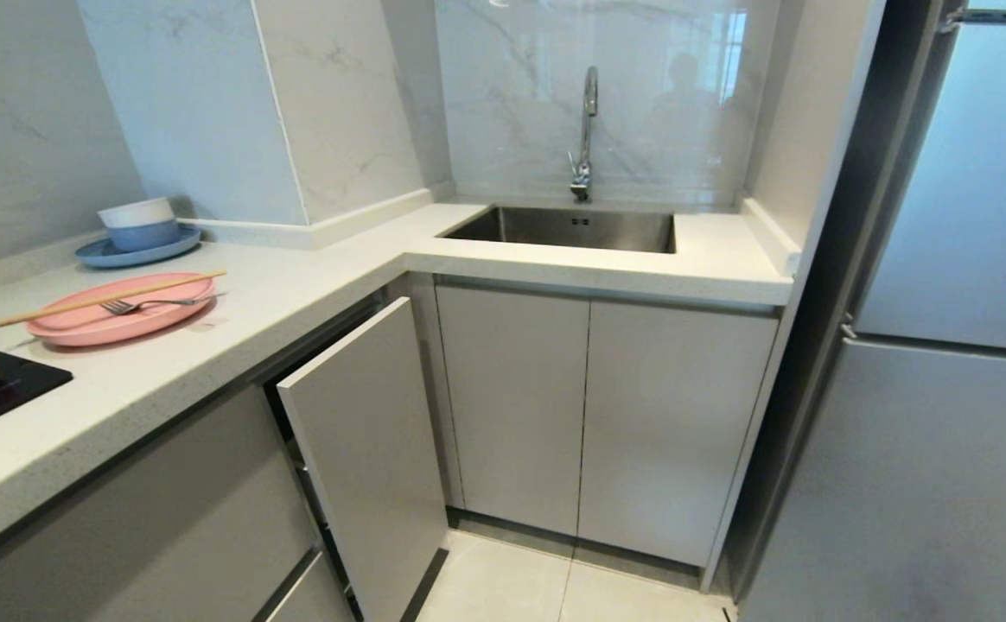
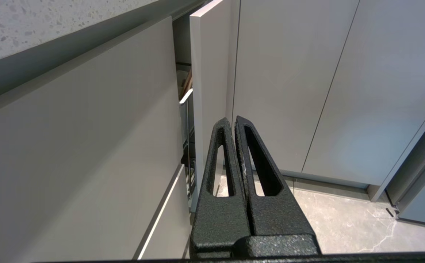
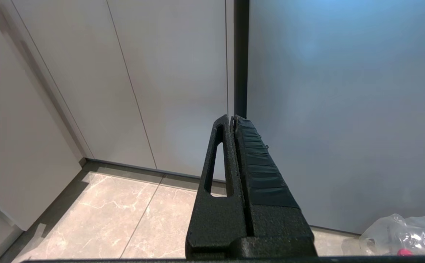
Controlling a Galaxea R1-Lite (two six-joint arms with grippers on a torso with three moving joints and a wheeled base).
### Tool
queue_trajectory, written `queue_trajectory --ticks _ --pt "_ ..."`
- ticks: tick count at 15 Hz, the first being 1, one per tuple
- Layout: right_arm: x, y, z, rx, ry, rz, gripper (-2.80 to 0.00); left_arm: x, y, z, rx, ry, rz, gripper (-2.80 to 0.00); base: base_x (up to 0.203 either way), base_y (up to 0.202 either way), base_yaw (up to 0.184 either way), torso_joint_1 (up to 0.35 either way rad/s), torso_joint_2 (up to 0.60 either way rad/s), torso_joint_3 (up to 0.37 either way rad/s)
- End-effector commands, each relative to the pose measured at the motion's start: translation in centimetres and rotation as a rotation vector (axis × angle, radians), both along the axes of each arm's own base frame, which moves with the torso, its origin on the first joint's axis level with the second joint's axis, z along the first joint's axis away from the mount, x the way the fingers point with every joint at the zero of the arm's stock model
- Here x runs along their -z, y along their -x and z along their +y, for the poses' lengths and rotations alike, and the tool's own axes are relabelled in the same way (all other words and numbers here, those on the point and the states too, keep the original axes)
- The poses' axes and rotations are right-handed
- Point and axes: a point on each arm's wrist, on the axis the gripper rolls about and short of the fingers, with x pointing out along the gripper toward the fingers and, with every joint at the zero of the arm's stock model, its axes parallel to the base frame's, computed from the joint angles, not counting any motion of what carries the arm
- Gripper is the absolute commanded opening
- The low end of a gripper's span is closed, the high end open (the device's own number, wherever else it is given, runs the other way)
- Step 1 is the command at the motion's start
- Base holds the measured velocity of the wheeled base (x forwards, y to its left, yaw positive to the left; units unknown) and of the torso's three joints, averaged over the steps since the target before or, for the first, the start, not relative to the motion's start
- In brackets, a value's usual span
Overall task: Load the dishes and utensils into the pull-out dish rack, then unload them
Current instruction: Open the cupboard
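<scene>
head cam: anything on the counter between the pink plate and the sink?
Nothing. In the head view the countertop between the pink plate and the sink is bare.

Counter inventory: two plates, one pink plate (image 1: 114, 321) and one blue plate (image 1: 136, 250); three bowls; one fork (image 1: 153, 304); chopsticks (image 1: 110, 298).

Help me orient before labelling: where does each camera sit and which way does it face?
Head: high, looking down at countertop, sink; no arm shows.
Left wrist: behind shut left gripper, facing the pulled-out rack panel.
Right wrist: behind shut right gripper, facing cabinet doors.
Head and left wrist share that panel.
</scene>
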Motion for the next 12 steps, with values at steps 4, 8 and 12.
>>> queue_trajectory --ticks 4,8,12 --pt "0.04 -0.01 0.0 0.0 0.001 0.001 -2.8 0.01 0.01 0.0 0.0 0.0 -0.002 -2.8 0.0 0.0 0.0 0.0 0.0 0.0" --pt "0.04 -0.01 0.0 0.0 0.0 0.001 -2.8 0.03 0.0 0.0 -0.002 0.0 -0.002 -2.8 0.0 0.0 0.0 0.0 0.0 0.0" --pt "0.04 -0.01 0.0 0.0 0.0 0.001 -2.8 -0.79 0.25 0.0 -0.001 -0.012 -0.029 -2.8 0.0 0.0 0.0 0.0 0.0 0.0"
